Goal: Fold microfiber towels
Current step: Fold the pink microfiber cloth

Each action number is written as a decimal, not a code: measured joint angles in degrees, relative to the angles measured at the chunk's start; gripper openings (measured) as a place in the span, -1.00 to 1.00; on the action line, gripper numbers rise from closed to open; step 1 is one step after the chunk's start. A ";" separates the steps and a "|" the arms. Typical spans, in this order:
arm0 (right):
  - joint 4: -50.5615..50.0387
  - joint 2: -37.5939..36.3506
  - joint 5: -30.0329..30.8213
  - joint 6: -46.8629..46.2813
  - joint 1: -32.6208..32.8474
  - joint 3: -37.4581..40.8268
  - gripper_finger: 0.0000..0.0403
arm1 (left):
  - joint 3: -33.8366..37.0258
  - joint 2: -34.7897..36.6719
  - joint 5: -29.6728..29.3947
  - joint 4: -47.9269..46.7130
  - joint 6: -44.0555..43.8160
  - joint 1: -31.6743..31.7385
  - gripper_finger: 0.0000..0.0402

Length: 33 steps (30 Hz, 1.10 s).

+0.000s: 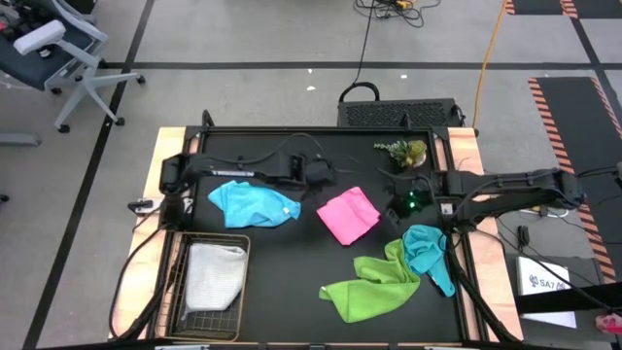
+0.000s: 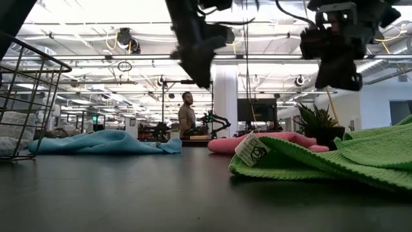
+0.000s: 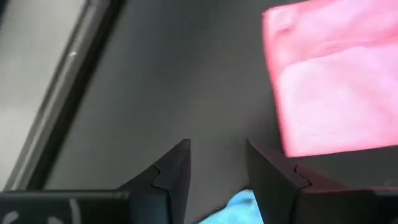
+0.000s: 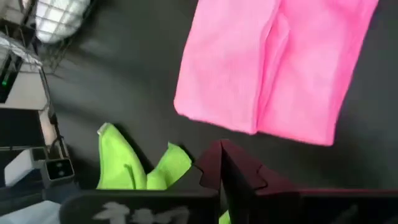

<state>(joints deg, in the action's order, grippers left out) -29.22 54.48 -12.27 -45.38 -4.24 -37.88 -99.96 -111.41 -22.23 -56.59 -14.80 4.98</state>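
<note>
Lying about: five towels, one basket.

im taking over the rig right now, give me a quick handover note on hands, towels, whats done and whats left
Left hand: open, empty, raised over the table between the blue and pink towels.
Right hand: shut, empty, raised beside the pink towel.
Pink towel: folded, mid-table.
Pale towel: in the wire basket.
Blue towel: crumpled, back left.
Green towel and teal towel: crumpled, touching, front right.
Left: fold blue, green and teal.
</note>
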 joint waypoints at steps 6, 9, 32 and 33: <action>13.96 0.52 -0.04 -6.12 2.59 9.42 -0.87 | 0.00 3.10 -5.14 -8.18 -5.58 0.18 -0.23; 22.39 1.49 -0.05 -9.81 2.59 13.85 -0.72 | 0.00 4.01 -5.23 -8.70 -6.39 0.01 -0.23; 49.03 15.17 -4.09 -19.92 -1.78 23.29 -0.22 | 0.02 3.88 -6.05 -6.54 -6.41 -0.12 -0.23; 49.75 16.17 -4.07 -19.90 -1.80 23.29 -0.22 | 0.02 3.88 -6.04 -6.55 -6.41 -0.12 -0.23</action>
<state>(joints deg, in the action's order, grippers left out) 20.53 70.65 -16.34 -65.28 -6.04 -14.59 -99.94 -107.53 -28.27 -63.14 -21.21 4.86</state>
